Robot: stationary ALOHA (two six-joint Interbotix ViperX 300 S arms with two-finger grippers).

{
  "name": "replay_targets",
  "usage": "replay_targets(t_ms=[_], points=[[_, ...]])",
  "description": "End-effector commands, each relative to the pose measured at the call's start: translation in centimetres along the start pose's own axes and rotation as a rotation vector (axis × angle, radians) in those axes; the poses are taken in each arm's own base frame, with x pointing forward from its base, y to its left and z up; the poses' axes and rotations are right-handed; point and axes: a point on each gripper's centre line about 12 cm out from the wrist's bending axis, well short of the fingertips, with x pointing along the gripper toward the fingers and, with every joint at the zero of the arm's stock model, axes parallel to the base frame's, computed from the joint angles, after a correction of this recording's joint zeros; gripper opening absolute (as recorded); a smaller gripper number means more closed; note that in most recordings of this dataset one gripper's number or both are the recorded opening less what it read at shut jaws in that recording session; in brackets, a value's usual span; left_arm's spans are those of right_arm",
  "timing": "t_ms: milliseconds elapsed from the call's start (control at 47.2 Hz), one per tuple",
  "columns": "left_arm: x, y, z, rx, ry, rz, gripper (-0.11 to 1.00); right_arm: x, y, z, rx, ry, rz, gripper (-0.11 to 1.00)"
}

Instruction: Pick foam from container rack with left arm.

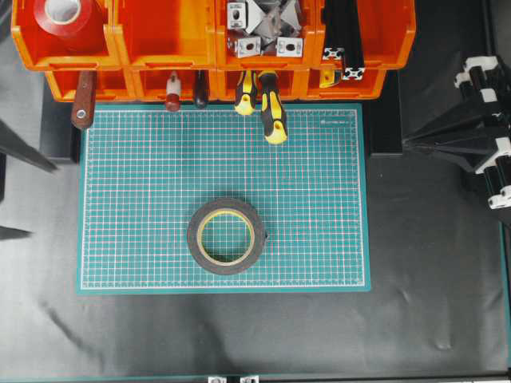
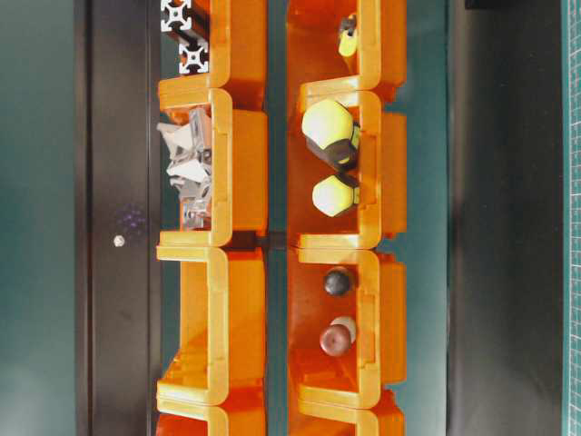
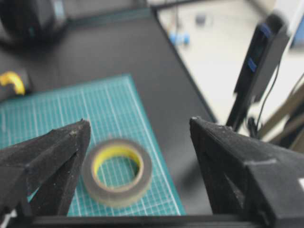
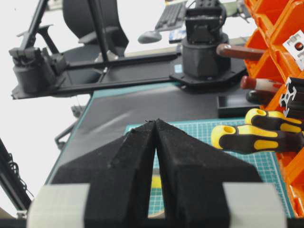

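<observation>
The foam (image 1: pixel 227 261), a dark grey tape roll with a cream-yellow liner, lies flat on the green cutting mat (image 1: pixel 144 183), in front of the orange container rack (image 1: pixel 184 36). My left gripper (image 1: pixel 43 200) is open and empty at the table's left edge, well apart from the foam. In the left wrist view the gripper (image 3: pixel 139 122) has its jaws wide apart, with the foam (image 3: pixel 116 198) on the mat below, near the left finger. My right gripper (image 1: pixel 403 142) is shut and empty at the right, beside the mat; in its wrist view (image 4: pixel 156 121) the fingertips meet.
A red tape roll (image 1: pixel 68 20) sits in the upper left bin. Metal brackets (image 1: pixel 263 28) and black extrusions (image 1: pixel 343 40) sit in the two upper right bins. Yellow-black screwdriver handles (image 1: pixel 271 108) and a wooden handle (image 1: pixel 83 104) stick out of the lower bins over the mat's far edge. The rack also shows in the table-level view (image 2: pixel 245 163).
</observation>
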Motion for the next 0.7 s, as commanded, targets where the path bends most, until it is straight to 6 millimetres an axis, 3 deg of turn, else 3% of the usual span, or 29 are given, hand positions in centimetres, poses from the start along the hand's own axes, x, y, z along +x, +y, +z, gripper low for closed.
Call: replay_targets(t_ms=[0,296,677], points=[[-1.2,0.2,0.1,0.000,-0.046,0.009,0.81,0.2,0.2,1.0,0.003,-0.024,0.006,-0.01],[-3.0,2.4,-1.0,-0.029,-0.125,0.129,0.81,0.0,0.3,1.4,0.000,-0.039,0.008,-0.01],[-3.1,2.6,-1.6,-0.034,-0.133,0.136,0.81,-0.2,0.3,1.6,-0.008,-0.050,0.010,-0.01]])
